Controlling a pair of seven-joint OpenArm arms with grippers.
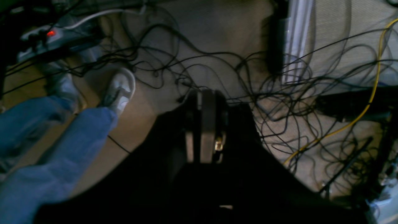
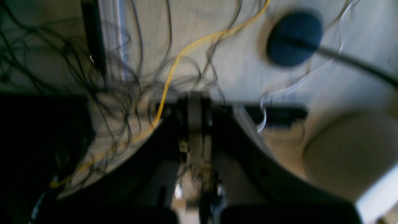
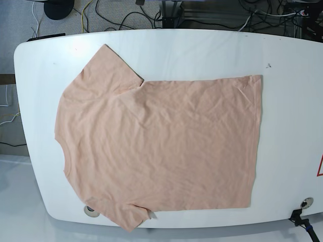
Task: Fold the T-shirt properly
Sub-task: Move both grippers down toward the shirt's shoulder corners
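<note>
1. A white table [image 3: 292, 126] fills the base view, with cables on the floor along the top edge.
2. The T-shirt [image 3: 161, 146] lies flat and unfolded across the frame's centre, neck at left, hem at right.
3. The left gripper [image 1: 203, 124] is closed, empty, over tangled floor cables [image 1: 279, 102].
4. The right gripper [image 2: 195, 124] is closed, empty, blurred.

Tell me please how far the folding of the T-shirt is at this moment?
Done: the T-shirt lies spread flat, plain side up, on the white table, with no fold in it yet. In hand: nothing. The left gripper and the right gripper are both shut, hold nothing and face the cabled floor, away from the table. Left: every fold, sleeves and body.
</note>
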